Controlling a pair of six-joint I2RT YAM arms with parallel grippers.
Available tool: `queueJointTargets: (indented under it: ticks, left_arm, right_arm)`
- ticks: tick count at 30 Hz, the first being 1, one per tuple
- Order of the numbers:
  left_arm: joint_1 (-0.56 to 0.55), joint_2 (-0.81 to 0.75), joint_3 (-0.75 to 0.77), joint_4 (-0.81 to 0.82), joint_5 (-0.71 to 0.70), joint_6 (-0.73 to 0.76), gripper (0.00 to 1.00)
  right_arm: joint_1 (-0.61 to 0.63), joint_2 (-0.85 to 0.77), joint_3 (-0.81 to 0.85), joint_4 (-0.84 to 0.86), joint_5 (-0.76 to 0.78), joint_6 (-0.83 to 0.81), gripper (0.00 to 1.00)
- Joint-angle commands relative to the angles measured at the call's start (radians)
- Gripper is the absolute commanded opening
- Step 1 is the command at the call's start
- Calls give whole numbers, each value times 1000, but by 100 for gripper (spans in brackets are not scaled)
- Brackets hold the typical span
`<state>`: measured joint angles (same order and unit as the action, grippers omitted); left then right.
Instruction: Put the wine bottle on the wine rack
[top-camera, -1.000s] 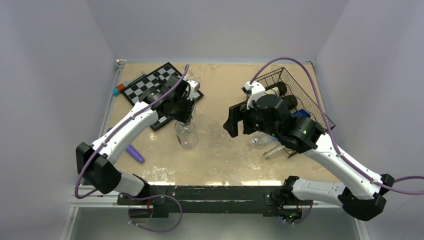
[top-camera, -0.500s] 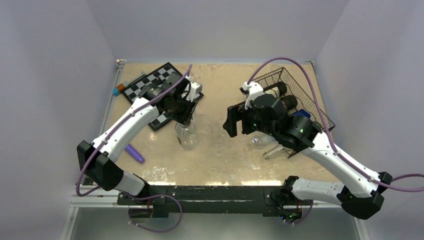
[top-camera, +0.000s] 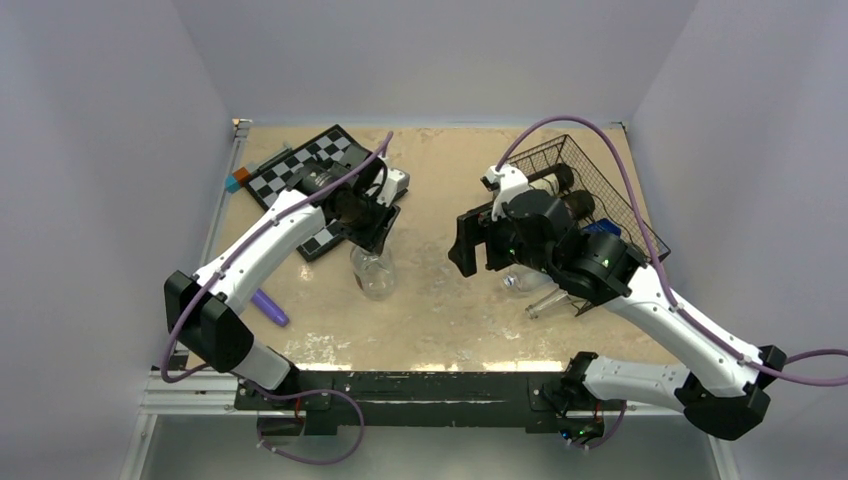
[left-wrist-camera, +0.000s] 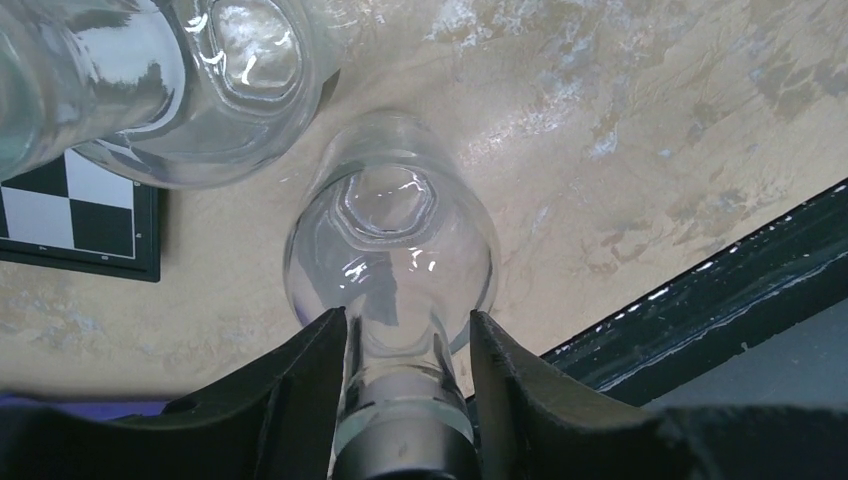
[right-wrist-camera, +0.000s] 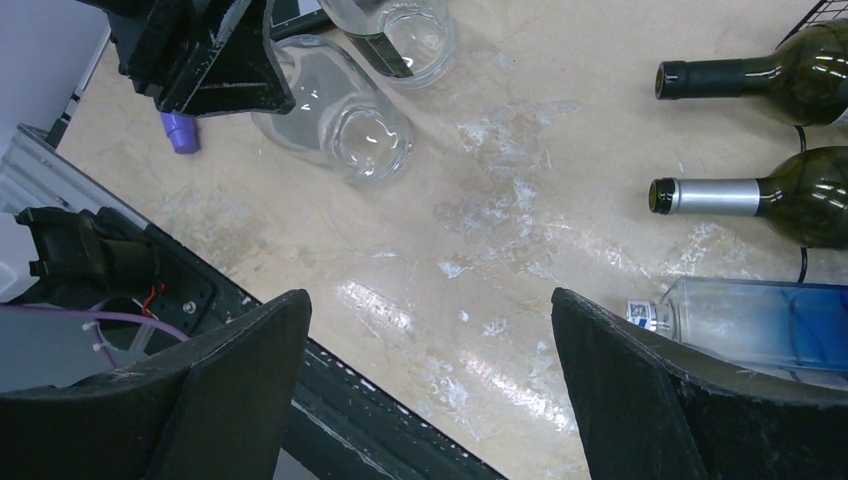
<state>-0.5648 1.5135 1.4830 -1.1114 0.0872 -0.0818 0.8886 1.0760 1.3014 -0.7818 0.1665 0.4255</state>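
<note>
A clear glass wine bottle (top-camera: 373, 270) (left-wrist-camera: 390, 250) stands upright on the table, left of centre. My left gripper (top-camera: 368, 232) (left-wrist-camera: 405, 325) is above it, its jaws either side of the neck. A thin gap shows between the neck and the right finger, so the gripper is open and loose around it. In the right wrist view the same bottle (right-wrist-camera: 340, 120) shows under the left gripper. The black wire wine rack (top-camera: 590, 175) sits at the back right with dark bottles (right-wrist-camera: 760, 195) lying in it. My right gripper (top-camera: 468, 245) (right-wrist-camera: 430, 300) hovers wide open near the table's centre, holding nothing.
A chessboard (top-camera: 300, 170) lies at the back left, with a second clear glass vessel (left-wrist-camera: 200, 80) by its edge. A purple object (top-camera: 268, 305) lies near the left arm. A clear bottle with blue inside (right-wrist-camera: 760, 325) lies by the rack's front. The black base rail (top-camera: 420, 385) runs along the near edge.
My left jaws have widened around the bottle's neck, and the left wrist shifted slightly right. The bottle stays standing in place. The right arm has barely moved.
</note>
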Motion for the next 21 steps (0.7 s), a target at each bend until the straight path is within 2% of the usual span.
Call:
queueJointTargets:
  ticks: [1, 3, 4, 6, 8, 15, 21]
  left_arm:
    - [1, 13, 14, -8, 22, 25, 52]
    - [1, 19, 10, -12, 23, 26, 49]
    - [1, 20, 11, -15, 22, 26, 44]
    - [2, 21, 12, -15, 26, 24, 26]
    - [0, 20, 23, -19, 34, 19, 0]
    - [-3, -40, 53, 33, 156, -78, 0]
    - [-1, -149, 21, 207, 266, -266, 0]
  right_arm:
    - [-4, -36, -5, -4, 32, 3, 95]
    - [-4, -41, -5, -10, 36, 5, 95]
    - [-4, -43, -6, -11, 37, 4, 95]
    - [-4, -50, -9, -13, 39, 6, 95]
    - [-4, -55, -11, -11, 38, 6, 95]
    - [-4, -68, -30, -2, 25, 6, 95]
    - [-4, -80, -64, 27, -2, 15, 95]
